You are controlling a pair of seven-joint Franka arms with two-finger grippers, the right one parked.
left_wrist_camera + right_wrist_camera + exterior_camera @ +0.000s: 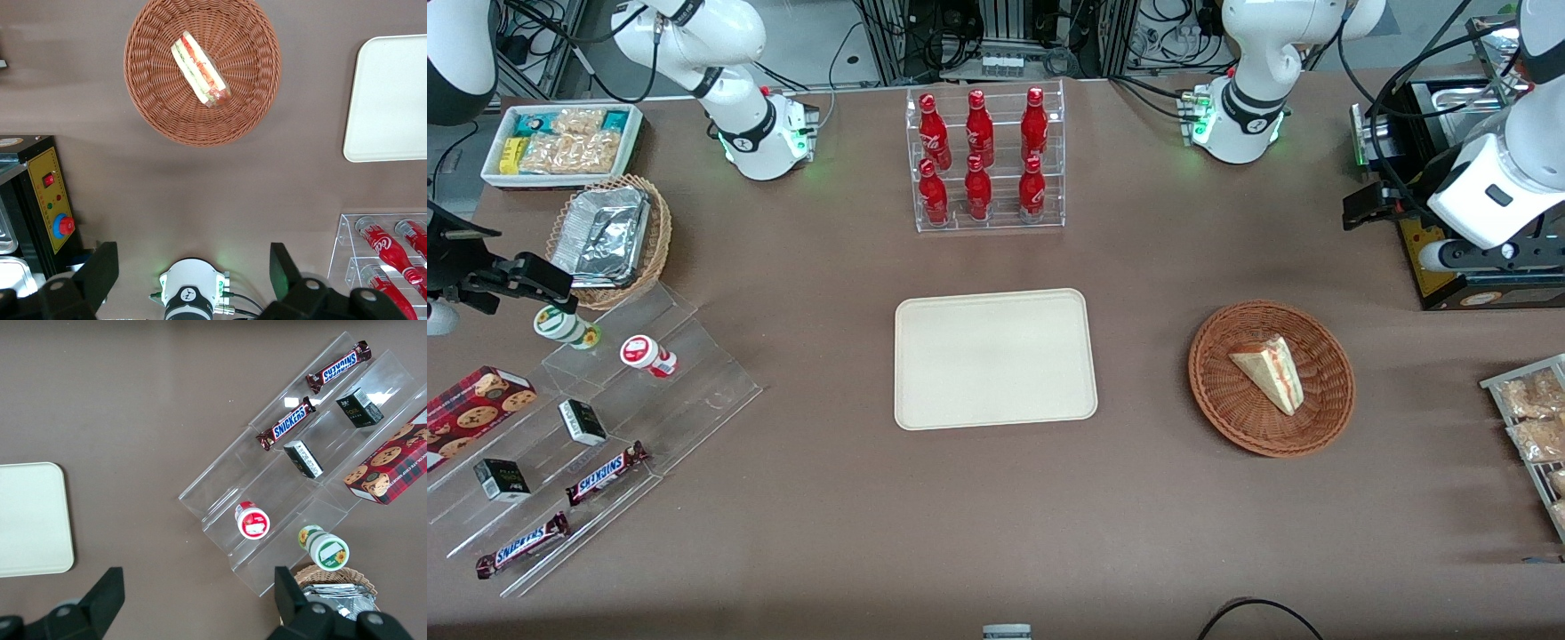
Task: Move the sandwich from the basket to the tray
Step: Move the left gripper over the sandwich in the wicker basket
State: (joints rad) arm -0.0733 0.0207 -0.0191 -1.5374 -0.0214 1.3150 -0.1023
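The sandwich (1270,372) (200,70), a pale bread wedge with red and green filling along its edge, lies in the round reddish-brown basket (1209,391) (153,100). The cream tray (996,359) (387,100) (30,520) sits beside the basket at the table's middle with nothing on it. My left gripper (1371,206) (192,270) hangs high above the table, farther from the front camera than the basket. Its black fingers (100,273) stand wide apart, open and holding nothing.
A clear rack of red bottles (987,160) (390,247) stands farther from the front camera than the tray. A black machine with a yellow panel (1449,258) (50,200) and a rack of snack packets (1534,418) lie toward the working arm's end.
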